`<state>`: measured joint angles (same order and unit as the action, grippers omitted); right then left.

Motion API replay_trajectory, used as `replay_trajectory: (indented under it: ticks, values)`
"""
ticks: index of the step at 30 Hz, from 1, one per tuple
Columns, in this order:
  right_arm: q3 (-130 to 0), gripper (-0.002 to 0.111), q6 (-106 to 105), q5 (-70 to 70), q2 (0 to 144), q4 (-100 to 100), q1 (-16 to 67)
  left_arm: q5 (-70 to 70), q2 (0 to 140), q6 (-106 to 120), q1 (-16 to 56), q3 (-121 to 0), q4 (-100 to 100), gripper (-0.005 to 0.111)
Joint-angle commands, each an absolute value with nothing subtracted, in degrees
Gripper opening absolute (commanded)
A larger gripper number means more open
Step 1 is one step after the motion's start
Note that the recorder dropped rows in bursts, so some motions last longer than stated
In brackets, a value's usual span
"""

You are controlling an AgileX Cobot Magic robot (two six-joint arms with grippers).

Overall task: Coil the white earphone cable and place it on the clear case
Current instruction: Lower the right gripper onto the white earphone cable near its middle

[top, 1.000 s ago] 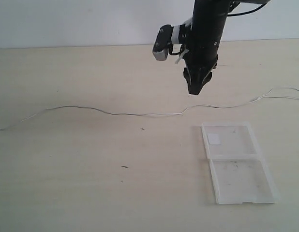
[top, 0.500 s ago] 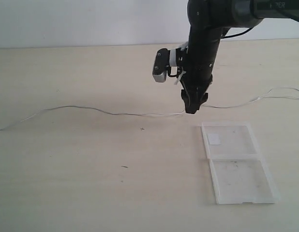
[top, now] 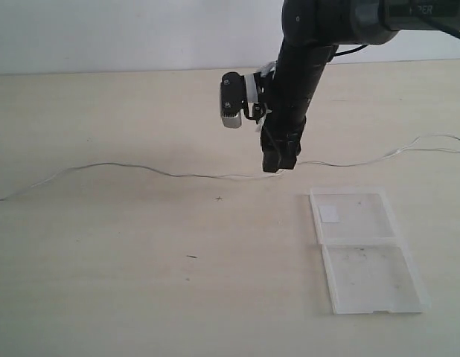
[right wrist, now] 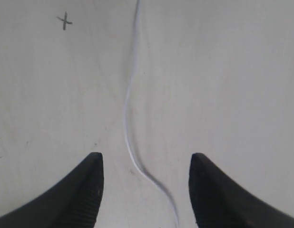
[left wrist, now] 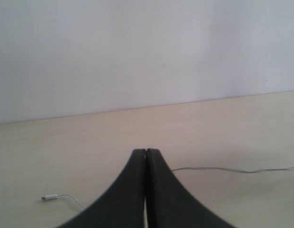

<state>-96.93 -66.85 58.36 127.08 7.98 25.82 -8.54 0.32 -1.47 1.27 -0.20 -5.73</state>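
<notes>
Right gripper [top: 273, 166], frame centre, hangs low over the cable [top: 141, 166], its jaws parted with the wire lying between them, placed for a pinch near mid-length. The cable lies uncoiled across the table [top: 103, 282], from left edge to right edge. The case [top: 364, 271], lower right, lies open and unloaded. Left gripper [left wrist: 145, 156] is closed and empty.

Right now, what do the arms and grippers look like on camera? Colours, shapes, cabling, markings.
Right arm: glossy black round links, pale lettering on the upper link, a thin black cable beside it. A grey-and-black camera box on a white bracket at the wrist. Right gripper: black tapering fingers, finely ribbed edges. Left gripper: smooth black curved fingers.
</notes>
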Motion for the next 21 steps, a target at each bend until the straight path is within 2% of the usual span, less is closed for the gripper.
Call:
replay_trajectory:
  ticks: [1,21]
  values:
    - [-96.87,0.053,-67.75,57.22,127.14,8.05,27.79,-8.25,0.0,-1.32,1.22,0.0,-5.1,0.0]
    - [-96.87,0.051,-56.82,56.27,130.84,-0.55,29.99,-8.25,0.0,-1.32,1.22,0.0,-5.1,0.0]
